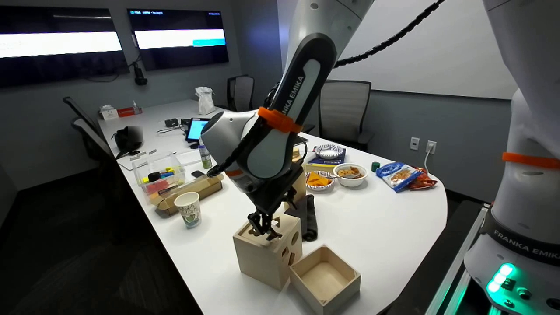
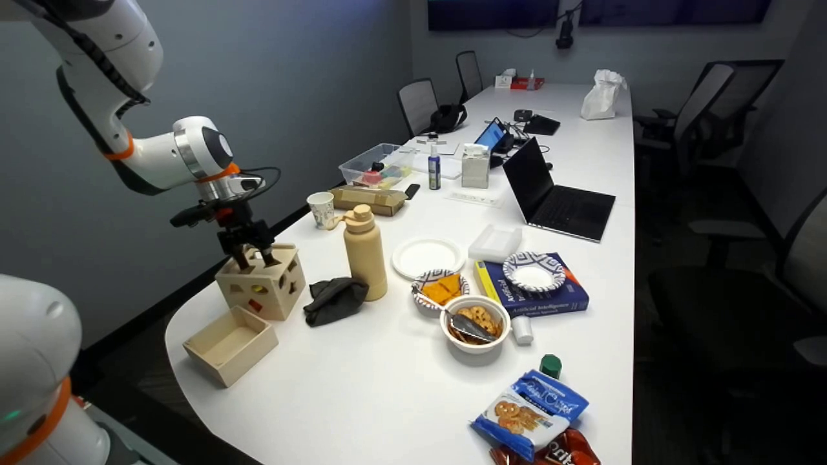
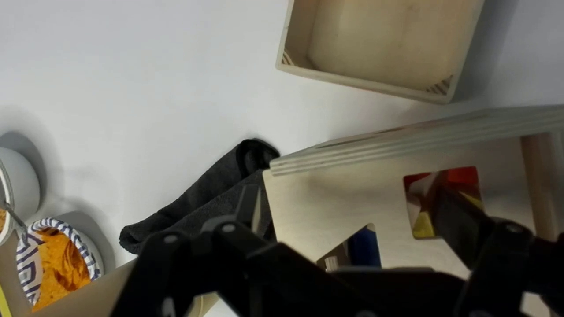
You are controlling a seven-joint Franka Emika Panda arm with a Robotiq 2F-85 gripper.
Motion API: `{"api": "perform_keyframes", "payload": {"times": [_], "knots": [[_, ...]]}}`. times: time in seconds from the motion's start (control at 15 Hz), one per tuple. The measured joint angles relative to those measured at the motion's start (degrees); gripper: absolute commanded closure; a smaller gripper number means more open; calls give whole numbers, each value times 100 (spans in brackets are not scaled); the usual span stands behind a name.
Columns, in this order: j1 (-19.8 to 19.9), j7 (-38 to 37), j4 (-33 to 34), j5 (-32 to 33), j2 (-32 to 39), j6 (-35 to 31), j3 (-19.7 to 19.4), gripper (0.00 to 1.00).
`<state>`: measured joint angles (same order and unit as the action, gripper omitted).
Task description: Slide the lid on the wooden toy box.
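I have the gripper (image 2: 257,263) just above the lid (image 3: 335,207), fingers spread, clamped on nothing that I can see. The lid covers most of the top of the wooden toy box (image 1: 260,262), directly below. One finger is in or over the square hole (image 3: 421,193), the other beside the lid's edge facing the dark cloth (image 3: 211,185); I judge the push runs away from that cloth.

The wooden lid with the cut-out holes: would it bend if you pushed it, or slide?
The lid is probably stiff, being a flat wooden panel. It may feel light for its size, with shapes cut through it. A push would likely slide it, since it lies flat beside a raised wall of the box.
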<state>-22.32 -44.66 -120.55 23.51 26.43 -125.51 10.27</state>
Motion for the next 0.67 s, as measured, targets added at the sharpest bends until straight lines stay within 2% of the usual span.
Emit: {"api": "perform_keyframes", "payload": {"times": [0.67], "knots": [[-9,23,76,-48,224,20,-156,0]]}}
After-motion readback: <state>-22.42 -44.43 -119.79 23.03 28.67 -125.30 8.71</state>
